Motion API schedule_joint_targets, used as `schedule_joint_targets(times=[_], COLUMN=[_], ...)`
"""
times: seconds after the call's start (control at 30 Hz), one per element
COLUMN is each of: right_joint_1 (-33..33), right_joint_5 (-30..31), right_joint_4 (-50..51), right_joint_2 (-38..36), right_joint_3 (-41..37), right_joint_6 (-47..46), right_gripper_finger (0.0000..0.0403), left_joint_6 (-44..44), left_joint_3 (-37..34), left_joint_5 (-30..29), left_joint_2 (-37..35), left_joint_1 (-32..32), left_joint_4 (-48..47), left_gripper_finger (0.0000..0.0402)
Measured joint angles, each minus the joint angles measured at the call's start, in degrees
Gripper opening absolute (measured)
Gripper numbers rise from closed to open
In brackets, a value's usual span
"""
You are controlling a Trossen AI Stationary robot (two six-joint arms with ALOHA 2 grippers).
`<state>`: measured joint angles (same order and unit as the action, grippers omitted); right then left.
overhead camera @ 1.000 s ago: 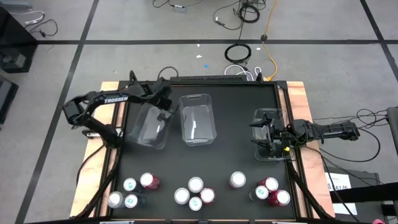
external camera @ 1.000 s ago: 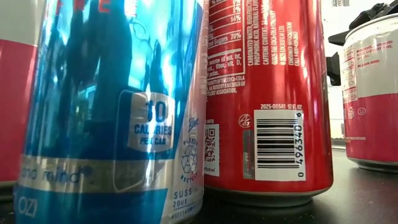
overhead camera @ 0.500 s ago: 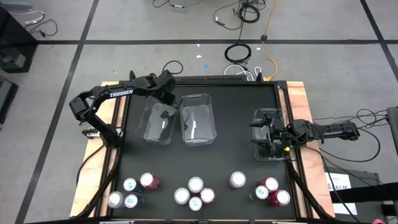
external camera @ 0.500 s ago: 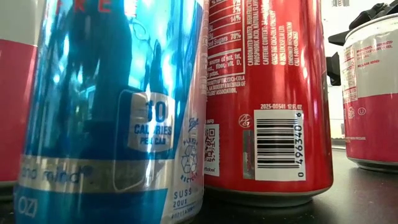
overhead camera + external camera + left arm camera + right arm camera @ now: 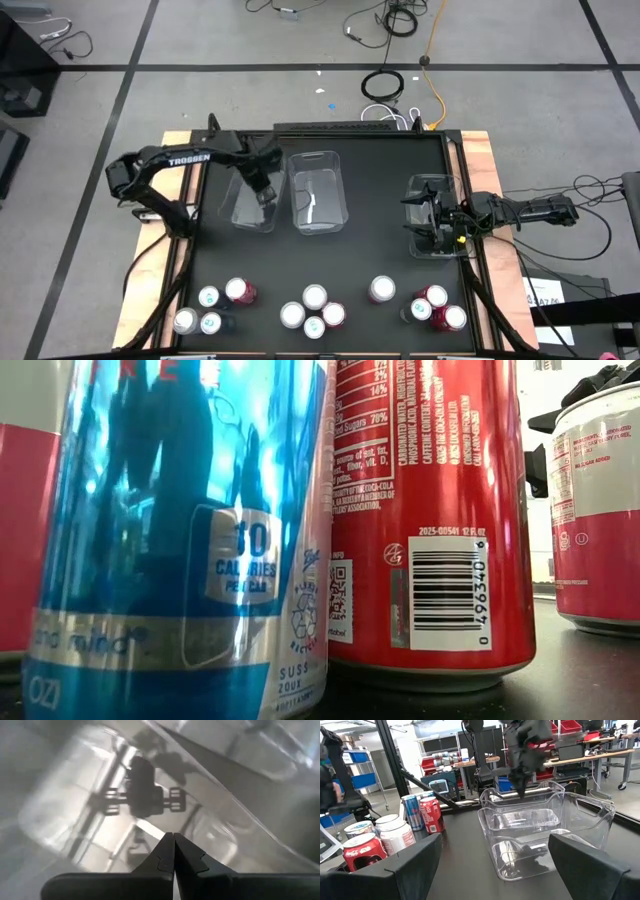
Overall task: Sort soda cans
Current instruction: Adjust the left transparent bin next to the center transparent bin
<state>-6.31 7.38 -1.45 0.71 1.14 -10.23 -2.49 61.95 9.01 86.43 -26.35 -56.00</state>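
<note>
Several soda cans (image 5: 314,296) stand upright in groups along the table's near edge. The low view shows a blue-silver can (image 5: 180,540) and a red can (image 5: 430,510) close up. My left gripper (image 5: 263,190) is shut and points down over the left clear bin (image 5: 245,208), by the wall that faces the middle bin (image 5: 318,190). The left wrist view shows the shut gripper (image 5: 173,836) above the bin's floor (image 5: 75,810). My right gripper (image 5: 412,215) waits open and level over a third clear bin (image 5: 440,248) at the right edge. My left gripper's shut fingers (image 5: 522,792) point down from above at the rim of the left bin's wall beside the middle bin. I cannot tell whether they touch it. The bin stands flat on the table.
The black table top between the bins and the row of cans is bare. Wooden borders run along the table's left (image 5: 180,180) and right sides. The right wrist view shows more cans (image 5: 422,815) grouped together, and shelves and tables in the room beyond.
The left bin was tipped and farther left a second ago. It has come to stand level, close beside the middle bin. My left gripper, shut throughout, has rolled and tipped more steeply down. It has gone from the bin's far rim toward the near edge, over the bin.
</note>
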Motion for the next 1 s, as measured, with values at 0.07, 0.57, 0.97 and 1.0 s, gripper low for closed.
schedule_joint_targets(times=[0.07, 0.57, 0.97, 1.0], right_joint_1=[0.01, 0.00, 0.00, -0.01], right_joint_5=[0.02, 0.02, 0.02, 0.02], right_joint_4=[0.00, 0.00, 0.00, 0.00], right_joint_2=[0.00, 0.00, 0.00, 0.00], right_joint_3=[0.01, 0.00, 0.01, 0.01], right_joint_6=[0.01, -0.01, 0.01, 0.01], right_gripper_finger=[0.0359, 0.0359, 0.0359, 0.0359], left_joint_6=[-1.00, -14.06, -21.24, -21.30], left_joint_3=[-3.09, -7.51, -7.51, -7.50], left_joint_5=[1.80, 0.68, -0.29, -0.32], left_joint_2=[-0.39, -1.16, -1.16, -1.16], left_joint_1=[2.38, 14.36, 17.00, 17.00], left_joint_4=[2.38, 13.32, 20.74, 21.42], left_gripper_finger=[0.0004, 0.0004, 0.0004, 0.0004])
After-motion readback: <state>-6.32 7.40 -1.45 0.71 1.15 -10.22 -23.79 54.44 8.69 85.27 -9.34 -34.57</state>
